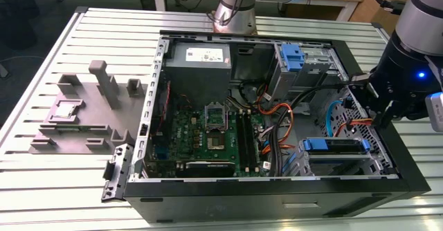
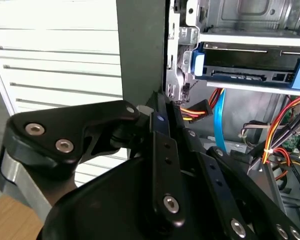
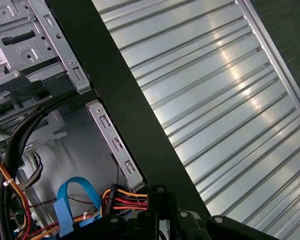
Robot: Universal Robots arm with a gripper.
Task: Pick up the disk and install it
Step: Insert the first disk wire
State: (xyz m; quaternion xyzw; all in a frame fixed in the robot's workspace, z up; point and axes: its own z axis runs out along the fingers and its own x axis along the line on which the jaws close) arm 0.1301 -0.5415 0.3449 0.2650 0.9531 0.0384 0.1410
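Black metal gripper (image 2: pixel 157 107) links, matte and bolted with bright round screws, loom closest in the second wrist view. I cannot tell whether the gripper is spread or pressed together, and nothing shows in its hold. In the exterior view it hangs over the side wall of the open black steel computer case (image 1: pixel 277 197), on the exterior view's right.

That case lies on its side on a ribbed silver aluminium table (image 1: pixel 69 189), whose slats run smooth and glossy. Outside the case, on the exterior view's left, sits a grey moulded plastic fixture (image 1: pixel 83 111) with upright posts. Inside the case, at its far end, is a boxy grey power supply (image 1: pixel 201 65) with a white sticker.

The disk (image 2: pixel 240 64), a flat black drive in blue plastic rails, sits level in the perforated metal bay at the case's near corner, just beside the gripper. It looks seated, so the work seems far along. Doing this step well means, I judge, keeping the tool square to the bay rails and clear of the thin blue ribbon cable (image 2: pixel 218 120) and the red, yellow and black power wires (image 3: pixel 127 196) draped near the wall.
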